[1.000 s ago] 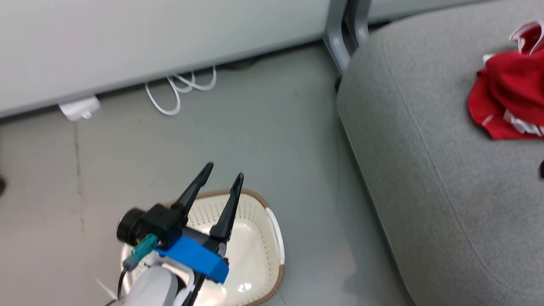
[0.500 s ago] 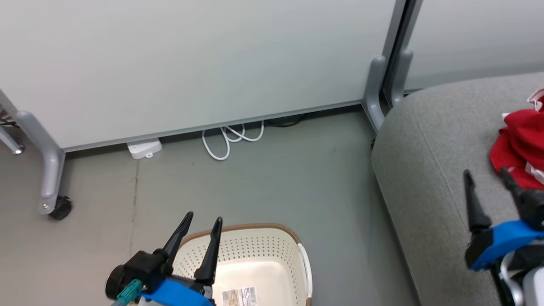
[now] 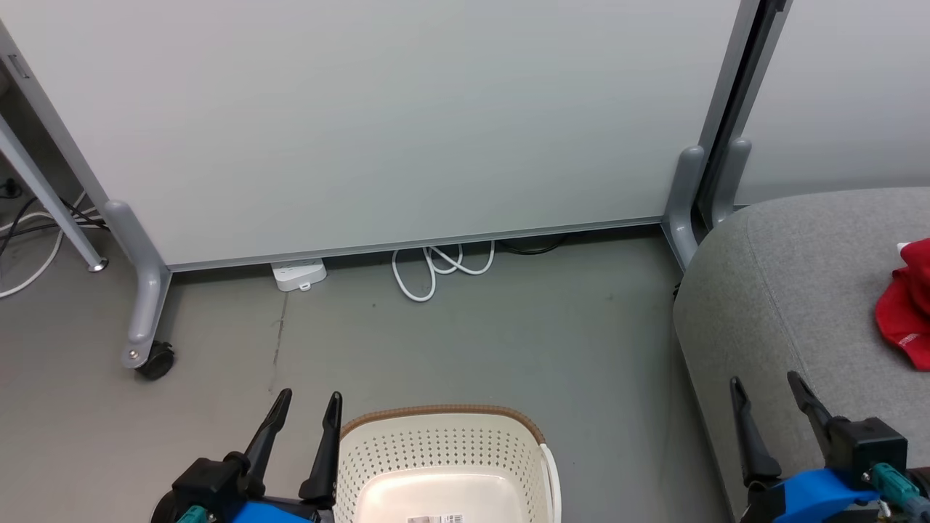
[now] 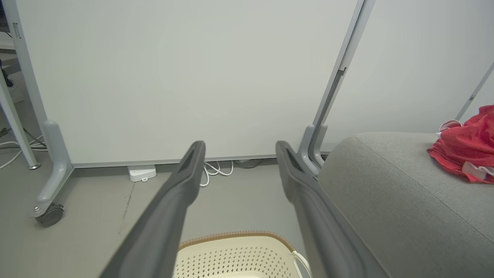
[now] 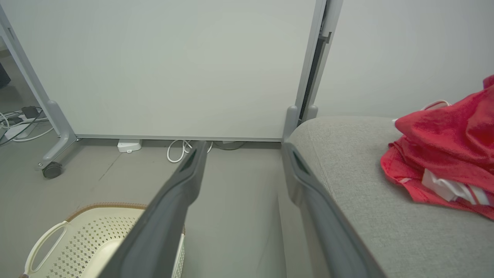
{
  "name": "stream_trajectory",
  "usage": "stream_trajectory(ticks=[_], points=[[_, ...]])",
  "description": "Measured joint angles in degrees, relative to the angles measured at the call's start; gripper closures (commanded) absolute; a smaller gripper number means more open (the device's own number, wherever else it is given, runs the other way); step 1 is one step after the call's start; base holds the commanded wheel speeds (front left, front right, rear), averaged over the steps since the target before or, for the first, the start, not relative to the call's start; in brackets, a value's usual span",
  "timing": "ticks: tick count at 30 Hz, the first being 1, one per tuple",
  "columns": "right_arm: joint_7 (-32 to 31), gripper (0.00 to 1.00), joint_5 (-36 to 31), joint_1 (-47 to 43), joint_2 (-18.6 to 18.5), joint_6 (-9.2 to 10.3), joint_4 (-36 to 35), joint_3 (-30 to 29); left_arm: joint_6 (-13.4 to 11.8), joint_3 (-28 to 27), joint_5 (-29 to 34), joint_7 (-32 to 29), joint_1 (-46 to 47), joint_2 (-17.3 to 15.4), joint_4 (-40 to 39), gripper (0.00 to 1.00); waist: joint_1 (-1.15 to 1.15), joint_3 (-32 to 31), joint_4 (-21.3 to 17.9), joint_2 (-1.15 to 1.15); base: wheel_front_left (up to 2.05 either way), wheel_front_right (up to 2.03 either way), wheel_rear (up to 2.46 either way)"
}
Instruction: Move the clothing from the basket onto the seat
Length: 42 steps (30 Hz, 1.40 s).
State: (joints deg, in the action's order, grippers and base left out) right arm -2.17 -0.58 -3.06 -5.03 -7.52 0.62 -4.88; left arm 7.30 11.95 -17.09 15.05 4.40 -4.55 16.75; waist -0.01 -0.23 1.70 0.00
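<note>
While the left claw [image 3: 310, 399] hangs spread and empty just left of the basket [image 3: 443, 412], what shows of the basket's inside is bare. The right claw [image 3: 764, 380], likewise spread and empty, hovers by the near edge of the seat [image 3: 785, 290]. The clothing [image 3: 904, 312] lies heaped on it further right. The transfer looks finished, so the next move calls only for checking the basket's hidden near part.

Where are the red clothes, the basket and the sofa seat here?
clothing [image 5: 444, 131], right wrist view, upper red fold.
basket [image 3: 443, 410], head view, brown far rim.
seat [image 3: 792, 290], head view, bare grey cushion.
</note>
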Motion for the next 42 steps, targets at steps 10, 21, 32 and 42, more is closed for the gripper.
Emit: stream_trajectory(ticks=[10,21,32,42], points=[[1.2,0.0,-0.5,-2.0,1.9,0.0,0.3,0.2,0.0,-3.0,0.0,0.0,-1.1,0.5,0.5,0.0,0.01,-0.6,0.9,0.0,0.0,0.0,0.0],[1.2,0.0,0.2,-2.1,2.0,0.0,0.6,0.9,0.0,-3.9,0.6,0.0,-1.6,0.9,1.1,0.0,0.01,-0.5,0.9,0.0,0.0,0.0,0.0],[1.1,1.0,0.3,-2.3,2.1,-0.01,6.6,0.8,0.0,-3.8,0.4,-0.3,-4.7,1.8,6.2,1.0,0.02,-0.5,0.9,0.0,0.0,0.0,0.0],[0.8,1.0,3.0,-2.6,2.2,-0.01,11.0,0.8,0.0,-4.0,-2.0,-0.9,-7.0,2.0,9.5,1.0,0.02,-0.4,0.8,0.0,0.0,0.0,0.0]])
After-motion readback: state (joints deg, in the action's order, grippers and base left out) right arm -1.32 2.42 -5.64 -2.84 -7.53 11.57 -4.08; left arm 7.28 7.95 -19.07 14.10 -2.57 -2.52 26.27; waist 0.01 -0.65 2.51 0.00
